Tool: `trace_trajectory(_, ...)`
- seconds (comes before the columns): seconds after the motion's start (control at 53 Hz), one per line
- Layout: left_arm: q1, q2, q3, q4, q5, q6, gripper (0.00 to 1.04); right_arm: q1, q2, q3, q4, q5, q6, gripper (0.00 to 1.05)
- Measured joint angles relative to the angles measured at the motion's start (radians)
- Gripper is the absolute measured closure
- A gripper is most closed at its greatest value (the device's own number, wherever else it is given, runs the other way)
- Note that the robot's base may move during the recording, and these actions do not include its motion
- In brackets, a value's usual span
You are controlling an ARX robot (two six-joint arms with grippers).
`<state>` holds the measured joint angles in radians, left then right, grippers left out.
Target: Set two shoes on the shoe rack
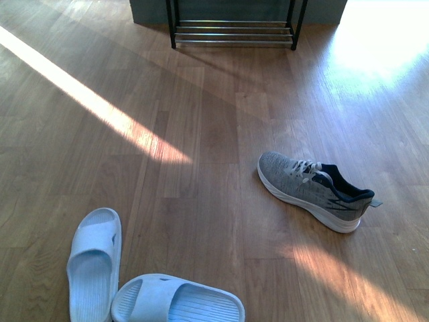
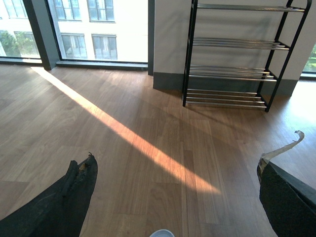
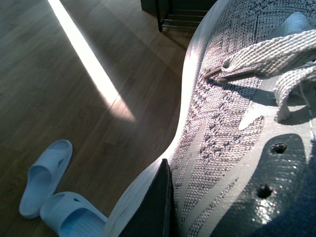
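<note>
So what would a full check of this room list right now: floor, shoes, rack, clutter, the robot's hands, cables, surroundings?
Surface: wooden floor, crossed by a sunlight stripe.
Job's things: shoe rack by the far wall, its visible shelves empty; one grey sneaker on the floor; two pale blue slides close together near the robot; a second sneaker at the right gripper.
Clutter: nothing seen.
Grippers: left gripper has its jaws wide apart and empty; right gripper shows one dark finger against the second sneaker, which seems held off the floor.
Cables: nothing seen.
Surroundings: large windows with buildings outside.
</note>
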<state>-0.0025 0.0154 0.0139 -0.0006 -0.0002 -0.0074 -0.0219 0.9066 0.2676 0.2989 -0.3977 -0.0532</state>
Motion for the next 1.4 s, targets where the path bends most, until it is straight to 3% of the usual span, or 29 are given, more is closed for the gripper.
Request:
trace_trajectory(1.321, 0.000, 0.000, 0.000, 0.000, 0.000, 0.000, 0.09, -0.004, 0.000, -0.001, 0.000, 0.000, 0.005, 1.03)
trace_trajectory(1.396, -0.128, 0.216, 0.109, -0.216, -0.346, -0.176, 0.09, -0.005, 0.000, -0.001, 0.000, 0.001, 0.005, 1.03)
